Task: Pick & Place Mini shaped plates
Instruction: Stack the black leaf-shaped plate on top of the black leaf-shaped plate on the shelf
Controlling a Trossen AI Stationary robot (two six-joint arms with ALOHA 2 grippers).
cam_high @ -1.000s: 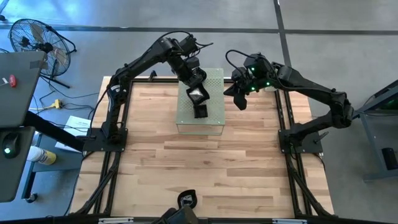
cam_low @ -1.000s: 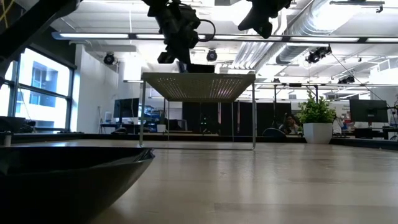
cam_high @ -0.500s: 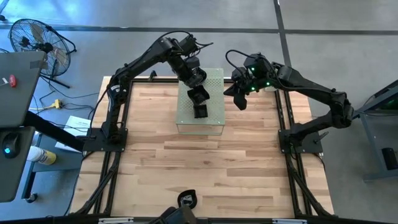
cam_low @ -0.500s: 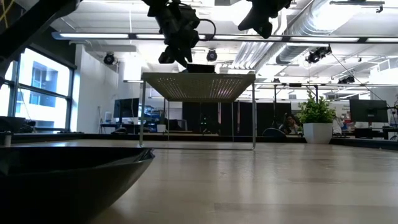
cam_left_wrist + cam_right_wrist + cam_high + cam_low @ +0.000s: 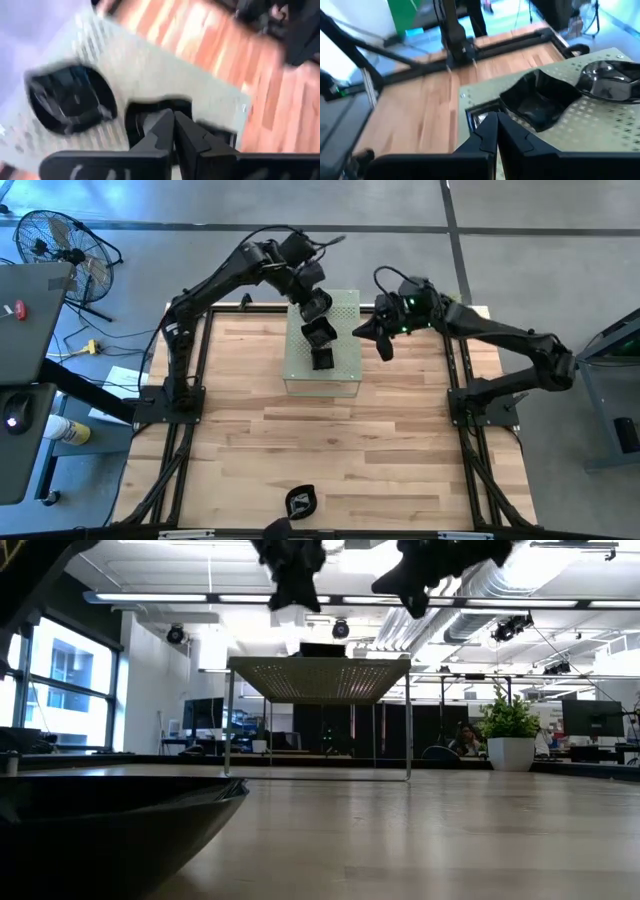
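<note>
Over the pale green perforated box at the table's twelve o'clock end, your left gripper hangs above the top with its fingers pinched together and nothing between them. Three mini shaped plates lie on that box top: a rounder one toward twelve o'clock, a wavy squarer one just beside it and a small square one toward six o'clock. Your left wrist view shows the same three, blurred, the rounder dish at about ten o'clock of the closed fingertips, the squarer dish right behind them and the small square one to their right. Look to three o'clock of the box and you find your right gripper in the air off the box's edge, clenched as well and empty. Its wrist view looks across the box top at all three plates, a small square one by the fingertips, one wavy-edged and one farther off. At the table's six o'clock edge another black dish sits alone, and it fills the near foreground of the low view.
</note>
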